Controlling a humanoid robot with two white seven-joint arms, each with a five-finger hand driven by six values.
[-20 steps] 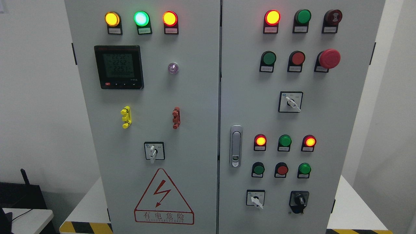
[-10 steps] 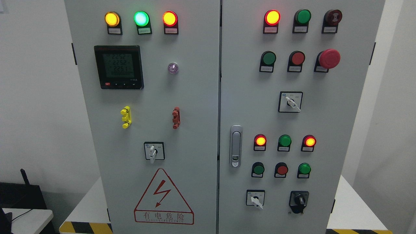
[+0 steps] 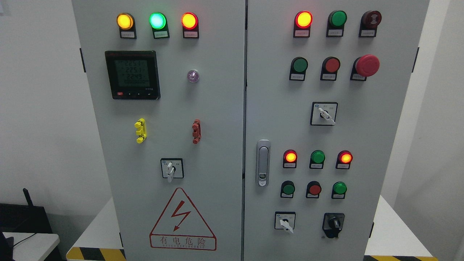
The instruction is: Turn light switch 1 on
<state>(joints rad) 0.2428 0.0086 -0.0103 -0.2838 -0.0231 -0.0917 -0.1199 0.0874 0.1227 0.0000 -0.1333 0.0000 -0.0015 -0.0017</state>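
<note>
A grey two-door electrical cabinet (image 3: pixel 217 108) fills the head view. Its right door carries a row of round push buttons: green (image 3: pixel 288 189), red (image 3: pixel 315 189) and green (image 3: pixel 339 188). Above them sit three indicator lamps, lit red (image 3: pixel 290 157), unlit green (image 3: pixel 317 157) and lit red (image 3: pixel 346 158). Below are a white rotary selector (image 3: pixel 285 220) and a black rotary knob (image 3: pixel 333 223). Labels are too small to read, so I cannot tell which control is light switch 1. Neither of my hands is in the picture.
Further up the right door are more lamps, green (image 3: pixel 300 65) and red (image 3: pixel 332 65) buttons, a red mushroom stop button (image 3: pixel 367 65), a selector (image 3: pixel 324 114) and a door handle (image 3: pixel 263 163). The left door has a meter (image 3: pixel 132 74), a selector (image 3: pixel 172 168) and a warning triangle (image 3: pixel 182 221).
Only the digits on the meter display have changed. Nothing else has moved and no hand has come into view.
</note>
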